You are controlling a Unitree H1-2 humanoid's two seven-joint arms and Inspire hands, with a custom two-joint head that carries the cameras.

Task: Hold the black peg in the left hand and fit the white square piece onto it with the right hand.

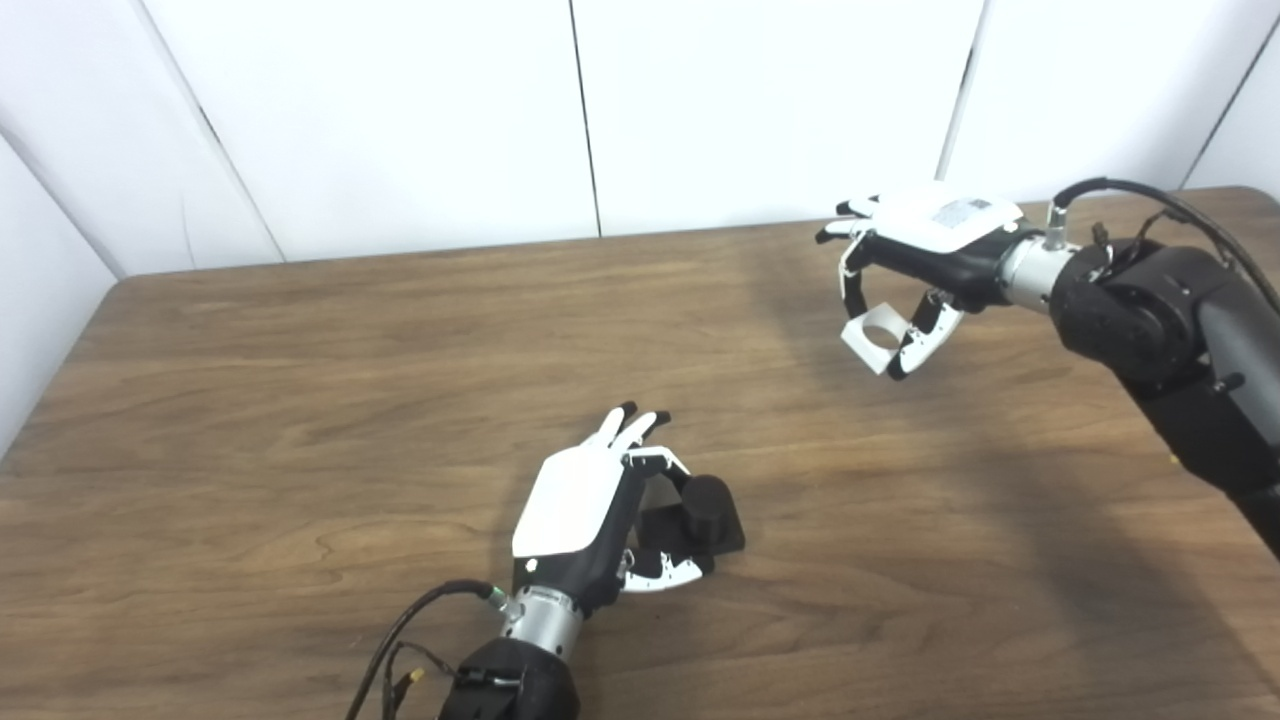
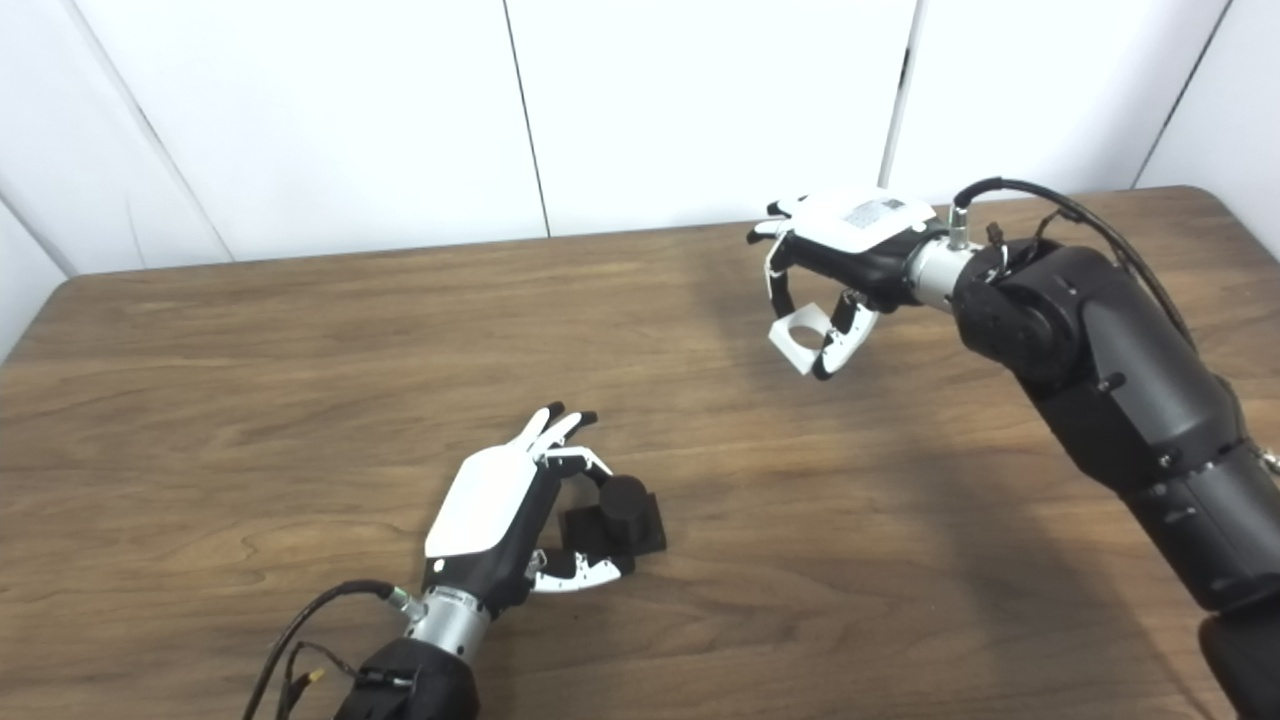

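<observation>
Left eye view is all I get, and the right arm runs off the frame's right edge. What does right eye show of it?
Observer: In the right eye view the right arm shows unbroken from the right hand back to the picture's bottom right corner, with the thick dark forearm segments in full.
Operator: And the table's far right corner? It's clipped for me.
Observer: It shows whole there, a rounded corner of the table, up behind the arm.
</observation>
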